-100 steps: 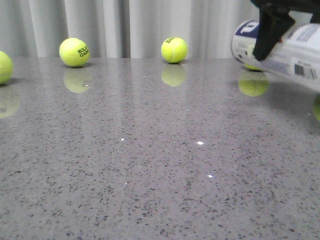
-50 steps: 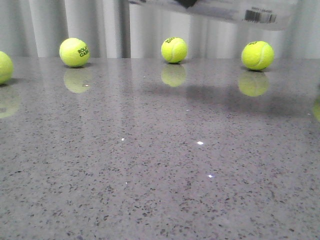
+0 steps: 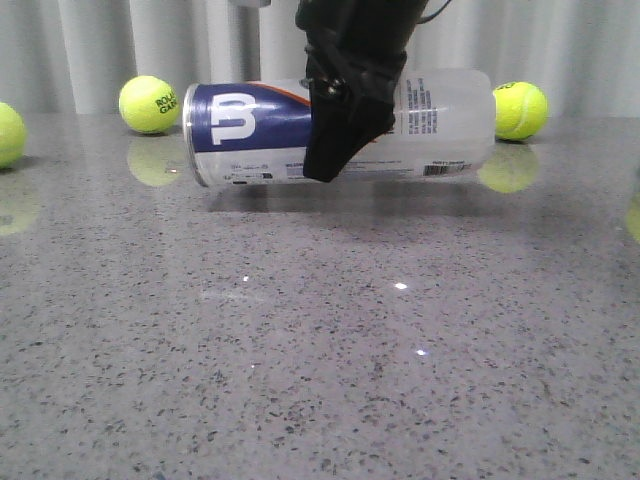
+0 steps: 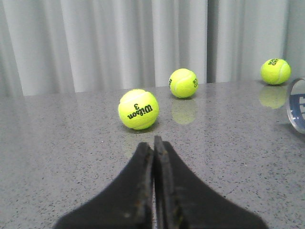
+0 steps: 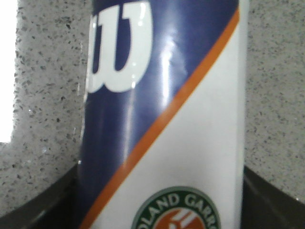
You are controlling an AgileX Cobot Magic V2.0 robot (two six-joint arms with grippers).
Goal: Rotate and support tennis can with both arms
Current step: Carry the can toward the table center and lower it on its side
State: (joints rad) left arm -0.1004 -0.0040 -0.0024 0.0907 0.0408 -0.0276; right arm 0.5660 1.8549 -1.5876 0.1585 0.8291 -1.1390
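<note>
The tennis can lies horizontal at the back middle of the table, its navy logo end and silver rim to the left and its clear end to the right. It is at or just above the tabletop; I cannot tell if it touches. My right gripper comes down from above and is shut on the can's middle. In the right wrist view the can fills the space between the fingers. My left gripper is shut and empty, low over the table. The can's rim shows at the edge of the left wrist view.
Yellow tennis balls sit along the back of the grey speckled table: one at far left, one at left, one at right. A ball lies close ahead of my left gripper, with two more beyond. Curtains hang behind.
My right gripper carried the can from the right edge up across the top of the view, then down to the middle. The can is now horizontal and low, logo end to the left.
</note>
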